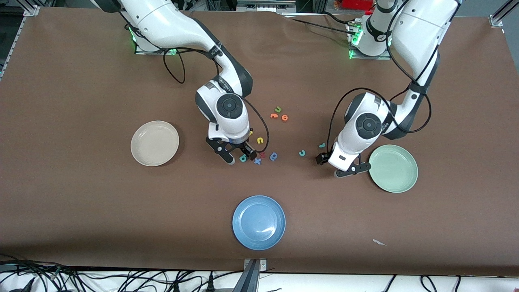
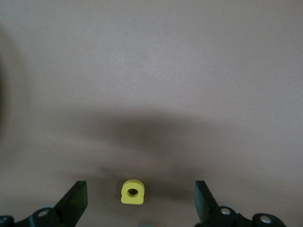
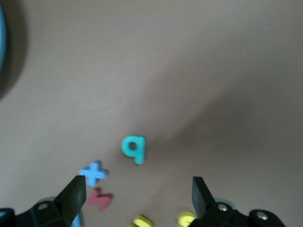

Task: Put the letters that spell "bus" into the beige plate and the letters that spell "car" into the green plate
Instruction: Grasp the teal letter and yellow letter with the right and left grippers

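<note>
My right gripper (image 1: 240, 156) (image 3: 138, 185) hangs open, low over a cluster of foam letters. The teal "b" (image 1: 243, 158) (image 3: 134, 148) lies just ahead of its fingertips. Two yellow letters (image 1: 260, 140) (image 3: 142, 221) lie beside the cluster, one partly hidden by the right wrist. My left gripper (image 1: 339, 166) (image 2: 139, 189) is open next to the green plate (image 1: 393, 168), and the yellow "a" (image 2: 132, 192) lies on the table between its fingers. The teal "c" (image 1: 302, 153) and teal "r" (image 1: 322, 144) rest close by. The beige plate (image 1: 154, 143) stands toward the right arm's end, with nothing in it.
A blue cross (image 1: 257, 161), a red letter (image 1: 262, 154) and a blue rounded letter (image 1: 273, 156) lie in the cluster. A green "u" (image 1: 278, 109) and two orange letters (image 1: 279, 117) lie farther from the front camera. A blue plate (image 1: 258, 222) sits nearest to it.
</note>
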Controlling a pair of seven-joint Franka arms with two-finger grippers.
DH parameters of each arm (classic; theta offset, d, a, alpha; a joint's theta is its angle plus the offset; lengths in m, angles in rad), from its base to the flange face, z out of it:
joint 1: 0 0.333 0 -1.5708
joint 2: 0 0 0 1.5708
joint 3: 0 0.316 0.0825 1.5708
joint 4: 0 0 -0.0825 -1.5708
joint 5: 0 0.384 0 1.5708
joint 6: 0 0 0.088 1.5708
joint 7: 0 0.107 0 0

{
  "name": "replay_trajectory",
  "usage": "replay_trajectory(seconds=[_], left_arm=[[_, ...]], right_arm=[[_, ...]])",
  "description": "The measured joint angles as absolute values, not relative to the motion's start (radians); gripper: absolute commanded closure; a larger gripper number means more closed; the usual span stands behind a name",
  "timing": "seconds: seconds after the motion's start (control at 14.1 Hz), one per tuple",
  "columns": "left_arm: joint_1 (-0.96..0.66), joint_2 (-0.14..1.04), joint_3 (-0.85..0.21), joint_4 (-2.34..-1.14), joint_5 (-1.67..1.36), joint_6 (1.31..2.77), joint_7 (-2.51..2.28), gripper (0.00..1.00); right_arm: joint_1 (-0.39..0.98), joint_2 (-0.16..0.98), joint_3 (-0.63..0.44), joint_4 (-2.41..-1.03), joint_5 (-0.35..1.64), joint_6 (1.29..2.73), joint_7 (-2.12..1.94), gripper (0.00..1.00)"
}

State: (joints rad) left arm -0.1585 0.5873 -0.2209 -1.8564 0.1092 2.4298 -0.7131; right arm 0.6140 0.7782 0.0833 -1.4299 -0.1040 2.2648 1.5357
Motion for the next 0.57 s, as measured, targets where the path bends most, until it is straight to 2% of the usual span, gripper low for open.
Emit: replay_trajectory(seconds=[0.21,0.57], left_arm=[[-0.159,0.612,-0.221,-1.869,0.113,2.468,-0.724,0.02],[-0.159,0.619,-0.221,-1.918,0.131,2.499,-0.721,0.17]], right_arm=[[0.614,0.822,0.079,-1.379,-0.104,2.279,1.554,0.01],[0.613,0.909,0.073,-1.284,-0.104,2.303,1.561,0.08]])
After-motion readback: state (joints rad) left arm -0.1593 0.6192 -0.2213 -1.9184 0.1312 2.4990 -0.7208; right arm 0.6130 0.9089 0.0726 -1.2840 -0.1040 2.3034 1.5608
